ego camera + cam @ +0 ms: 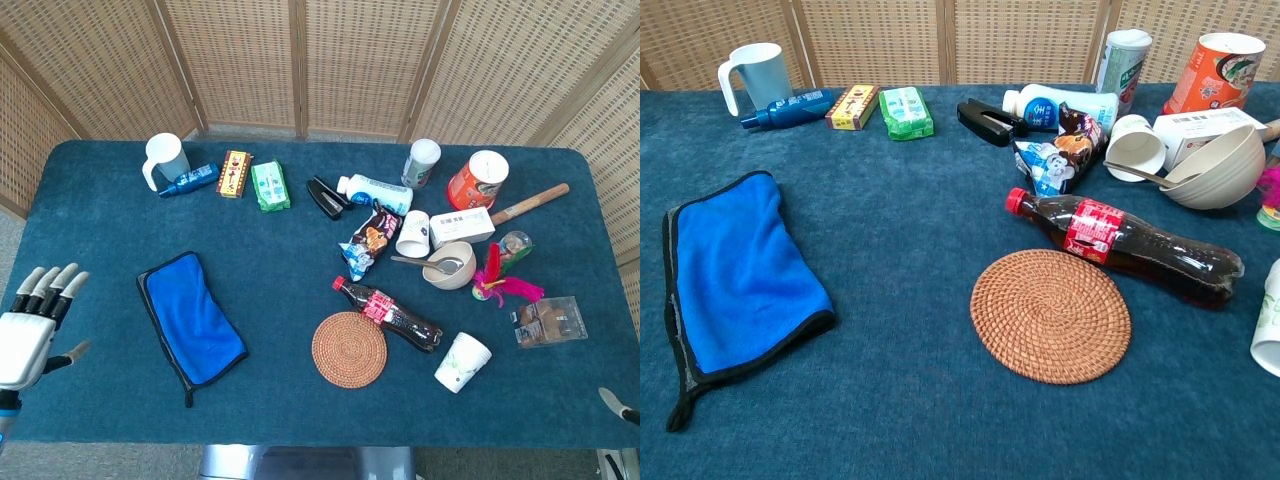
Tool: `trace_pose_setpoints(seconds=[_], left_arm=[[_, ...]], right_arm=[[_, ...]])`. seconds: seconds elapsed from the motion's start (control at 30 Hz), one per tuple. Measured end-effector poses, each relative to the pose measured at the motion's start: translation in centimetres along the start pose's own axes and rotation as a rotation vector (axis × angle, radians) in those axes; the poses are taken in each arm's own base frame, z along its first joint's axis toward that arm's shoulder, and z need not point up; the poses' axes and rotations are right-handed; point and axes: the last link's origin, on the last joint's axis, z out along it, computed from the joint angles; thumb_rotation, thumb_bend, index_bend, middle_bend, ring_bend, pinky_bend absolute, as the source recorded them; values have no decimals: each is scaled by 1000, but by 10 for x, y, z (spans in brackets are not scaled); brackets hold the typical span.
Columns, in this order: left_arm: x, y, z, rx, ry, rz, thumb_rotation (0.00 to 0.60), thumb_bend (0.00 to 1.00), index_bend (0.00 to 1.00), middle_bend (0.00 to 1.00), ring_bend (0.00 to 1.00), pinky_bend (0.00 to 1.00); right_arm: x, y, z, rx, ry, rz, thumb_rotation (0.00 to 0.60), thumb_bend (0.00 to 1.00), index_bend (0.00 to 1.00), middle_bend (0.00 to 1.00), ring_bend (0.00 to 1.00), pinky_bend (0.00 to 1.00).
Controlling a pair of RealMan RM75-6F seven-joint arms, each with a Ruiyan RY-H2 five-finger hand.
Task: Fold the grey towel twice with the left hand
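The towel [192, 318] lies folded into a long strip on the left of the table, its blue face up inside a black border. In the chest view the towel [738, 270] shows a thin grey layer along its left edge. My left hand [28, 330] hovers at the table's far left edge, well clear of the towel, its fingers spread and holding nothing. It does not show in the chest view. Only a small grey tip of my right hand [618, 404] shows at the bottom right corner.
A woven coaster [349, 349] and a cola bottle [387, 313] lie right of the towel. A white mug [164, 159], a blue bottle [187, 180] and small boxes line the back left. Cups, a bowl [450, 265] and a red can [476, 180] crowd the right.
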Motion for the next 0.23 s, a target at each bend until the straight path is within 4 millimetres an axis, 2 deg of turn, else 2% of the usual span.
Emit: trace_pose_setpoints(seconds=[0.23], left_arm=[[7,-5,-16,37,25,-41,600,224,62,0,0,0]], right_arm=[[-2,-1,0,5,30,-17,600,0,0,0,0,0]])
